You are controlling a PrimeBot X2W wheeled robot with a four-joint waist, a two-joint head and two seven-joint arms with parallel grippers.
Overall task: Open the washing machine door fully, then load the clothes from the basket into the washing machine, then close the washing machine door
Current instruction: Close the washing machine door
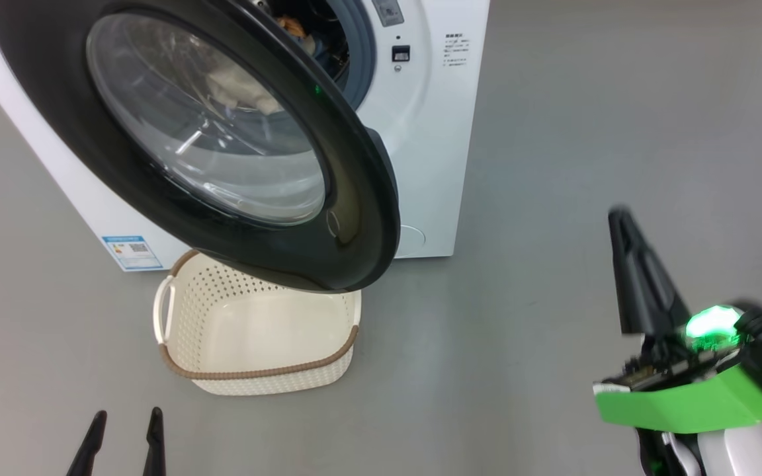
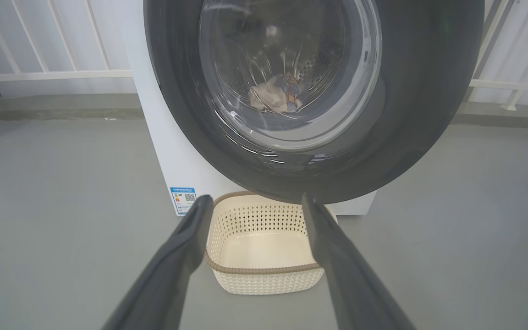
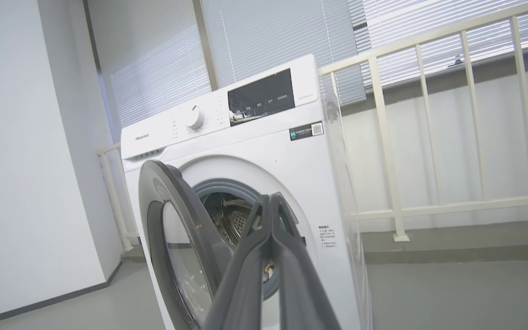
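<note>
The washing machine (image 1: pixel 434 132) stands white and boxy with its door (image 1: pixel 361 198) swung part-way open, the black ring overhanging the far side of the basket (image 1: pixel 258 374). The cream basket holds nothing. Clothes (image 2: pixel 275 94) lie inside the drum, seen through the door's glass, and a cream patch of them (image 1: pixel 242 89) shows in the head view too. My left gripper (image 1: pixel 123 439) is open well above the floor, pointing at the basket (image 2: pixel 264 282) from well short of it. My right gripper (image 3: pixel 268 201) is shut on nothing, held in the air right of the machine (image 3: pixel 264 146) and facing its door (image 3: pixel 154 197).
Grey floor spreads out right of the machine. A white railing (image 3: pixel 383 137) and window blinds stand behind it, and a plain wall (image 3: pixel 25 160) is at its left. A blue label (image 1: pixel 131 251) and a round service cap (image 1: pixel 414 238) mark the machine's lower front.
</note>
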